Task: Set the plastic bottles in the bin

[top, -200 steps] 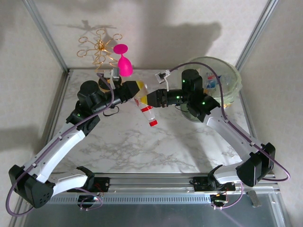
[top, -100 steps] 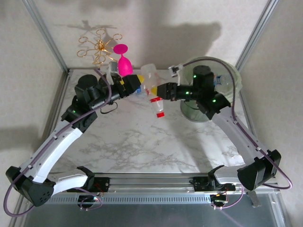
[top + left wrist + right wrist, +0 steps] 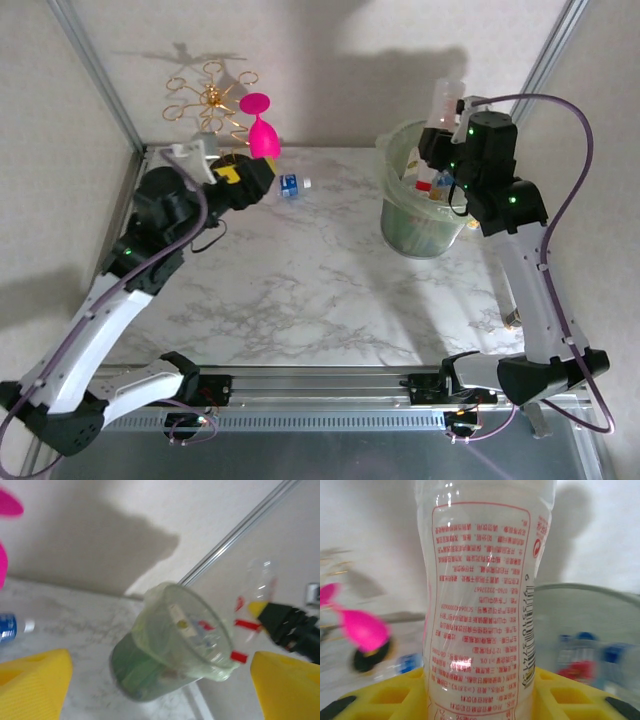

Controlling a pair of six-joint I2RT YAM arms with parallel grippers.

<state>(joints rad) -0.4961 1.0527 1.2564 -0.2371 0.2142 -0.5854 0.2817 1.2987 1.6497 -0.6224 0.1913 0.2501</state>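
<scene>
The clear bottle [image 3: 480,580] is pinched by the right gripper [image 3: 480,690] at the rim of the bin [image 3: 400,215], likely for dropping. The left gripper [image 3: 252,180] is spread wide, empty.

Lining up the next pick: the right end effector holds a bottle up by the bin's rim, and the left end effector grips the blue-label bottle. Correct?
No. The left end effector is open and empty; the blue-label bottle lies on the table ahead of it, as the left wrist view shows. The right end effector does hold a bottle up by the rim of the bin.

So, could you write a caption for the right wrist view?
Right gripper holds a clear labelled bottle, with the bin behind.
</scene>
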